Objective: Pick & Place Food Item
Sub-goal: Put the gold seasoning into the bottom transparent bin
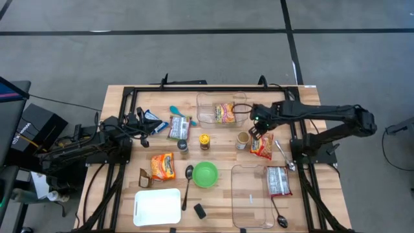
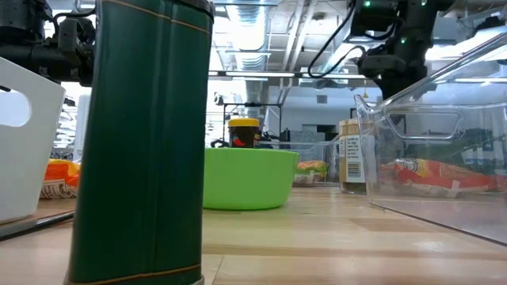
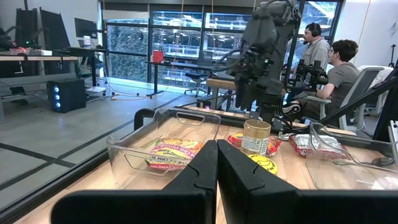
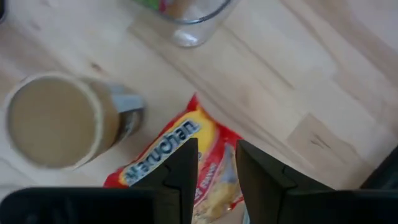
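Nearest the right tool (image 4: pixel 215 171), straight beneath it, lies the ramen packet (image 1: pixel 262 146) flat on the worktop (image 1: pixel 220 194), red and yellow, at about four o'clock from the tan cup (image 1: pixel 242 140) just beside it. The right tool hangs above the packet with its jaws a little apart and nothing between them. The packet looks light, soft and crinkly, its film likely slick; the noodle block inside would be brittle, so a gentle pinch across a short edge or the crimped seam seems best. Farther off, at about eleven o'clock, stands a clear bin (image 1: pixel 220 109) holding another packet. Farthest, at nine o'clock, the left tool (image 3: pixel 216 180) waits, pressed together.
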Motion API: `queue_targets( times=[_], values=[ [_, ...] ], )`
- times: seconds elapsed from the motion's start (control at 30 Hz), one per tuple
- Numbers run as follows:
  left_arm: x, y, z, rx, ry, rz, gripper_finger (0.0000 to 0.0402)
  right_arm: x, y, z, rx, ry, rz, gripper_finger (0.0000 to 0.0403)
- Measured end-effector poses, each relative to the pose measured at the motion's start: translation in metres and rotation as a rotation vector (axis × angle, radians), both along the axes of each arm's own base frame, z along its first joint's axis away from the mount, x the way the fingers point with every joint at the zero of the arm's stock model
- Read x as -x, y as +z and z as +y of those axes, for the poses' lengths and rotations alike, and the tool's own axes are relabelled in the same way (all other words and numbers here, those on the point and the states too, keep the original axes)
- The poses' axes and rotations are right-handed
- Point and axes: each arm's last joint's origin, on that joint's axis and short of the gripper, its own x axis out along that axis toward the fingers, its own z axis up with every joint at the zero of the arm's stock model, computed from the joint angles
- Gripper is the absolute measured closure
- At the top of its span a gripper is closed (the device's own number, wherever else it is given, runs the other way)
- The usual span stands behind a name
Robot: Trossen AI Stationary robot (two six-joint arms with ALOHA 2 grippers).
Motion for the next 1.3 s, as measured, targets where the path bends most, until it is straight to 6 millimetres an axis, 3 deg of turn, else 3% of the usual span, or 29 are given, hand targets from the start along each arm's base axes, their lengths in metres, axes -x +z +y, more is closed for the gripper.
queue_targets(
  times=[0.47, 0.87, 1.3],
  values=[
    [0.000, 0.000, 0.000, 0.000, 0.000, 0.000, 0.0401, -0.012, 0.002, 0.037, 0.006, 0.148, -0.080, 0.0301],
    [0.000, 0.000, 0.000, 0.000, 0.000, 0.000, 0.0401, -0.021, 0.005, 0.046, 0.016, 0.200, -0.169, 0.0301],
    [0.000, 0.000, 0.000, 0.000, 0.000, 0.000, 0.0401, -0.037, 0.014, 0.054, 0.129, 0.468, -0.303, 0.0301]
  ],
)
